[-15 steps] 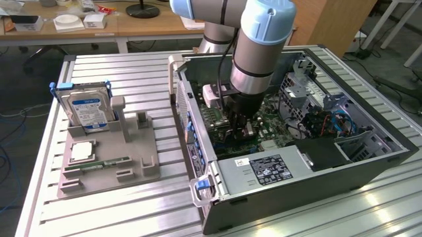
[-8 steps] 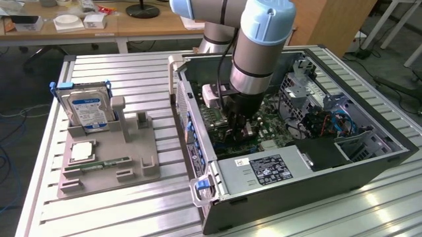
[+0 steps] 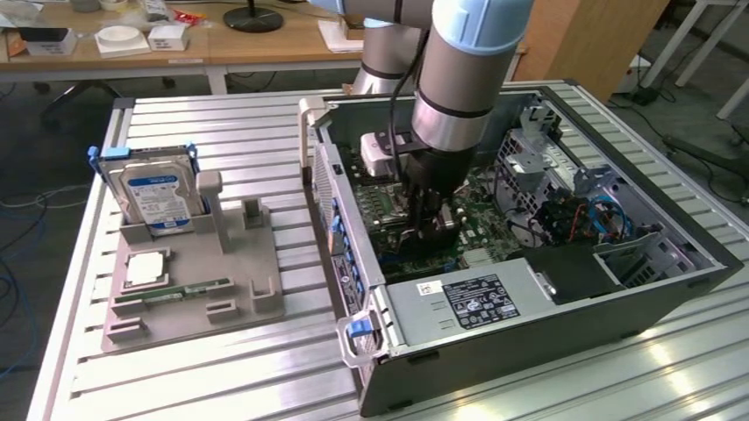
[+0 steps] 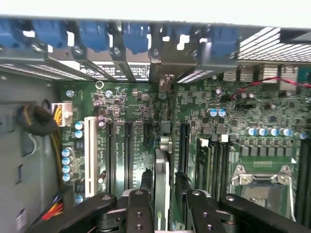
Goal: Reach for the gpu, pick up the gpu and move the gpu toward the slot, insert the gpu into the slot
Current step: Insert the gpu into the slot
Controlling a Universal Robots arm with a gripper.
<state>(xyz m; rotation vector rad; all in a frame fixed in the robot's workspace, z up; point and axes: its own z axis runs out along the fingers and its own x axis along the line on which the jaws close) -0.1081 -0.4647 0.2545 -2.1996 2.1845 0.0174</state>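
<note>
GPU standing on edge inside the open computer case

The gpu [image 4: 162, 179] stands upright over the motherboard [image 4: 126, 116], seemingly in a slot just beside the black slots. The fingers [image 4: 140, 206] flank it, partly open; whether they touch it I cannot tell. Outside the case [image 3: 527, 333], a hard drive [image 3: 158, 197] stands on the surface [image 3: 210, 377].

The arm [image 3: 462, 66] is a thick silver-grey tube with a pale blue cap at its 12 o'clock end and a dark ring around its lower part. A black cable runs down along its 9 o'clock side. Below sits a black wrist section with a pale grey box. The gripper [image 4: 163, 213] has black linked fingers [image 4: 138, 211] studded with round screws.
</note>
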